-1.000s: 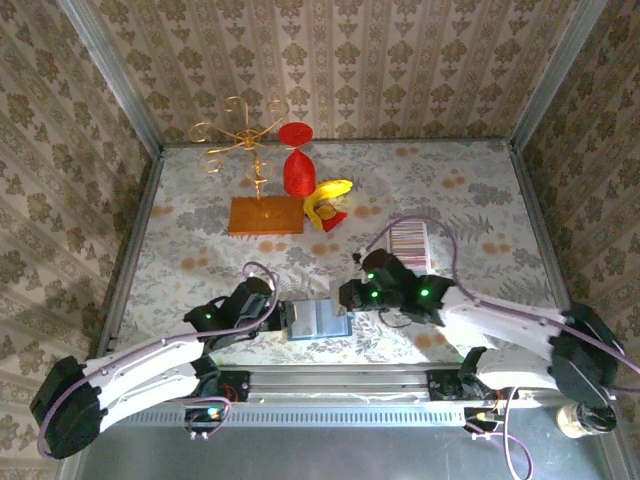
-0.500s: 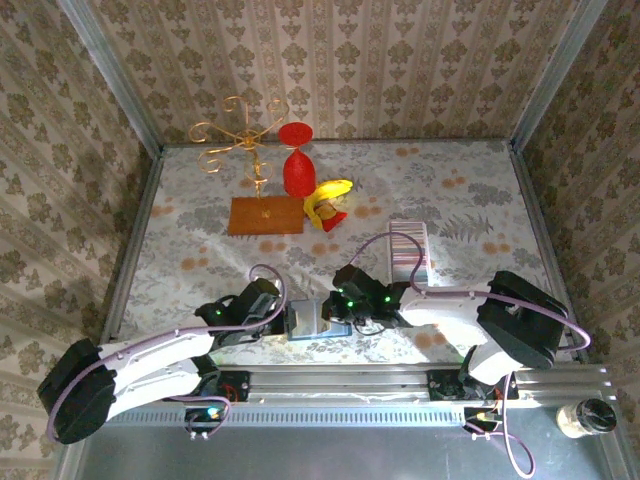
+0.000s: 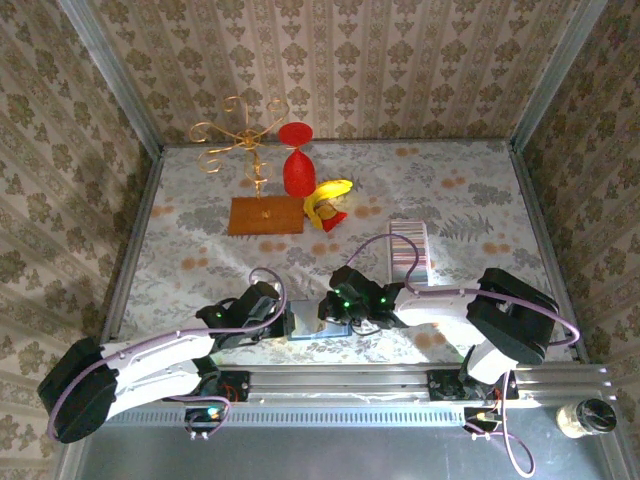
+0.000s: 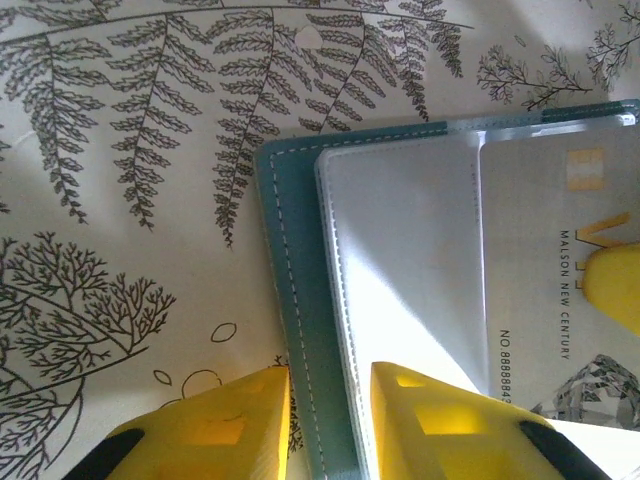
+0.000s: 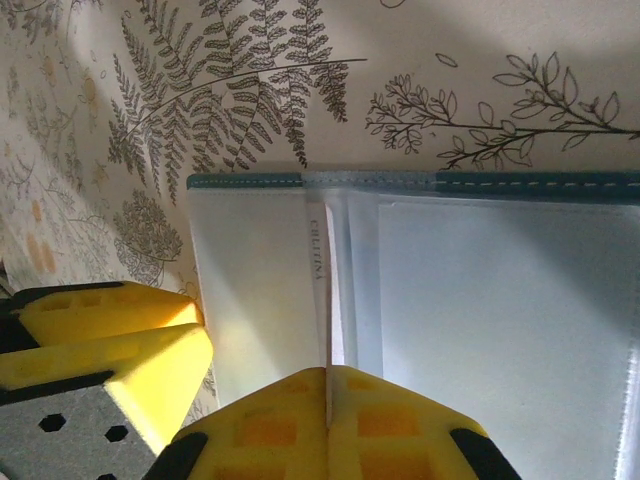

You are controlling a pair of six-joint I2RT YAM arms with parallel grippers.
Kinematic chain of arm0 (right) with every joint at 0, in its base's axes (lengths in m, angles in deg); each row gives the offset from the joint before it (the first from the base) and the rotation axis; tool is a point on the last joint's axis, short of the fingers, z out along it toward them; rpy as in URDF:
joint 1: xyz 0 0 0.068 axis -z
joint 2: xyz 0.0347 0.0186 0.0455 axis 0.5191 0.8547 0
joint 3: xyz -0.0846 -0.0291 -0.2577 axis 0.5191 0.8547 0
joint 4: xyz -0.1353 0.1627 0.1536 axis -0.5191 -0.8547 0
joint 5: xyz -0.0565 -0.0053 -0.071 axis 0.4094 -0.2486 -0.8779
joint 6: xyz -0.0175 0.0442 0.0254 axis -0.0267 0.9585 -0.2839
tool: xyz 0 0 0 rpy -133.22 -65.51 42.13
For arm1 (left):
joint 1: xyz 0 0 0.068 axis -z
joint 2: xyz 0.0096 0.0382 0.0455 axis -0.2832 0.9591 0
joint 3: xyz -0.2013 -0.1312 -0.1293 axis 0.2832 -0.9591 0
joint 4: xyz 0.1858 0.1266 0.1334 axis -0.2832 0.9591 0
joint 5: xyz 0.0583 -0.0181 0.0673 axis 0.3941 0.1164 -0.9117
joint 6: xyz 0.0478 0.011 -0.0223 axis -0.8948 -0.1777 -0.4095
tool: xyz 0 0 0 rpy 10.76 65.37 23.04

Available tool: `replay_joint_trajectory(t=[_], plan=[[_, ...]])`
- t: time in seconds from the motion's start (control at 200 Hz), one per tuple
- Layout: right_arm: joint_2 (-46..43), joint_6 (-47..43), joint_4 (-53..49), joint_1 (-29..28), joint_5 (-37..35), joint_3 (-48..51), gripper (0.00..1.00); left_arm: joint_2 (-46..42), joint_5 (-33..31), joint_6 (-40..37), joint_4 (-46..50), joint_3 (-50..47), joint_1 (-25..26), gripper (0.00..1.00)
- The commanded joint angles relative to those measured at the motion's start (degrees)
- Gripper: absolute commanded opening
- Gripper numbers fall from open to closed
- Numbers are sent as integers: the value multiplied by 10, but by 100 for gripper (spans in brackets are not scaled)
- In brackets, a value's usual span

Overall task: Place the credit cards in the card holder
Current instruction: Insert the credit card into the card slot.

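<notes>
Credit card (image 4: 540, 200), pale with a gold chip and a printed number, is lying under a clear sleeve of the open teal pouch (image 4: 290, 300). The pouch is resting flat on the fern-print cloth (image 4: 120, 150) at the near edge of the table, between my two grippers.

My left gripper (image 4: 330, 410) is standing at the pouch's 9 o'clock side. Its jaws are a narrow gap apart and are straddling the stitched teal border; I cannot tell whether they are pressing on it.

My right gripper (image 5: 327, 400) is standing at the 3 o'clock side, jaws pressed together, tip over the clear sleeves. A thin pale line is running out from the seam between the pads, and I cannot tell whether that is a pinched leaf or only a sleeve's edge. Seen from my left wrist, one of its yellow fingertips (image 4: 615, 290) is overlapping the card's face.

The pouch is the card holder (image 3: 409, 250); a striped ribbed tray is lying well apart from the pouch, at about 2 o'clock from it. Towards 12 o'clock, a banana (image 3: 330, 190), a red hourglass shape (image 3: 296, 160) and a gold wire stand (image 3: 245, 140) are sitting near the far wall.
</notes>
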Motion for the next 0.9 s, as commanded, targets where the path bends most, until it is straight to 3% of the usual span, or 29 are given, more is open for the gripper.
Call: replay_joint_trajectory(t=[0.0,0.695,0.895], plan=[[11,12,22,-7,-11,-6,0,7,-3,9,-13,-8,6,27],[34,52,113,-13,1,29,0,42,-8,5,-18,-6,15,19],[19,31,65,-13,-17,29,30,41,-10,6,-14,-6,18,18]])
